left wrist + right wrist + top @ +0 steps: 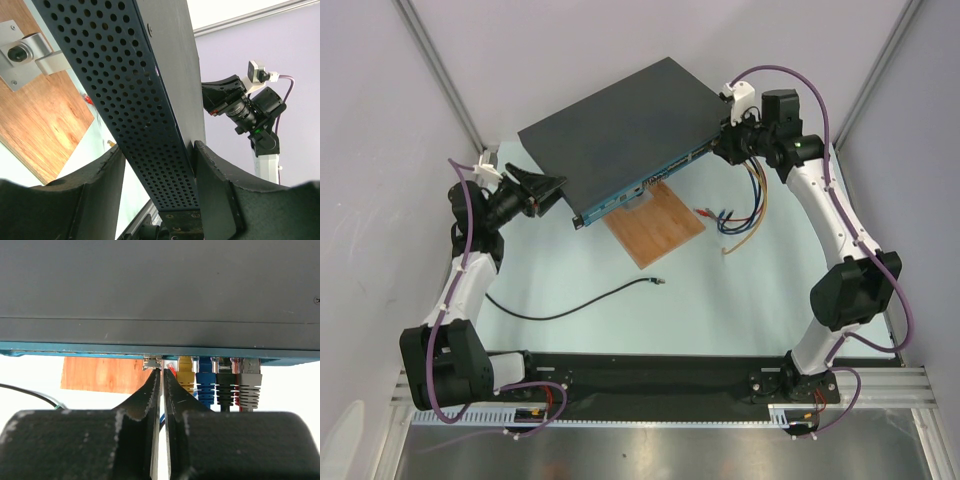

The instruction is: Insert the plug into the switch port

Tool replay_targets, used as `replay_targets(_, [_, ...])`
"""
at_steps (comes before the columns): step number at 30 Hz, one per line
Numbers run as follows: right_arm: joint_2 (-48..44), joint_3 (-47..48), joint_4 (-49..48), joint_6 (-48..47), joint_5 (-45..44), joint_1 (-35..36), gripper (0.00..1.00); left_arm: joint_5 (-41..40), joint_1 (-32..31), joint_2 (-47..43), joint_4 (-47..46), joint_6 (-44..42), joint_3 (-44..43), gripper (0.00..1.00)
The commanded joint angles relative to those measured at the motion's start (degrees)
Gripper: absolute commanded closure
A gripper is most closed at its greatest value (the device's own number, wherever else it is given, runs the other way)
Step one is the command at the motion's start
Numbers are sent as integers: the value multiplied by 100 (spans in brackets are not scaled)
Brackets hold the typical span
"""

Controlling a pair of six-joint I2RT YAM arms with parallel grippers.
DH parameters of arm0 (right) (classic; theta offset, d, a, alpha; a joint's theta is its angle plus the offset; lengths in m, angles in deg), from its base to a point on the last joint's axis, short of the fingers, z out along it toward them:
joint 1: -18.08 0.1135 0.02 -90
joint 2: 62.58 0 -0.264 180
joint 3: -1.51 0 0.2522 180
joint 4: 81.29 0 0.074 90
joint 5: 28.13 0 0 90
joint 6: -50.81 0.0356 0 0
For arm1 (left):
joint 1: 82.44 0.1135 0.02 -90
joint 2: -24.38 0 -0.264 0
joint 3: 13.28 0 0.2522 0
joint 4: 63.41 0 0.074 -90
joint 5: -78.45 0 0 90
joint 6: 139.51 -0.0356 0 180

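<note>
The plug [657, 283], a small pale tip on a thin black cable [570, 308], lies loose on the table in front of the wooden board, held by neither gripper. The big dark-grey switch box [620, 130] shows its narrow blue face [655, 180] with the row of ports. My left gripper [552, 190] is closed on the box's perforated side [145, 125]; both its fingers touch the box. My right gripper [723, 140] is shut and empty, tips [161, 371] at the blue face beside a small silver socket [152, 361].
Yellow [186, 372], blue [205, 382], black [225, 387] and grey [248, 385] cable ends sit in ports right of my right fingers. Their cables [745, 210] trail on the table. A wooden board [655, 228] lies under the box's front edge.
</note>
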Motion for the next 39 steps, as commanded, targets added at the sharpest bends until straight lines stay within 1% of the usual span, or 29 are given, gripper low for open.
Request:
replay_targets(1, [121, 85, -576, 184, -8, 66, 92, -254, -197, 283, 36, -503, -107, 100])
replay_targets(18, [218, 128, -1104, 738, 88, 153, 94, -254, -205, 292, 44, -538, -107, 100])
replay_targets(26, [420, 339, -1297, 1054, 36, 197, 94, -245, -205, 300, 71, -564, -89, 100])
replay_targets(33, [526, 480, -1359, 1098, -26, 206, 94, -228, -205, 327, 123, -643, -133, 100])
replay_targets(39, [272, 164, -1192, 896, 263, 110, 93, -193, -197, 318, 273, -846, -256, 100])
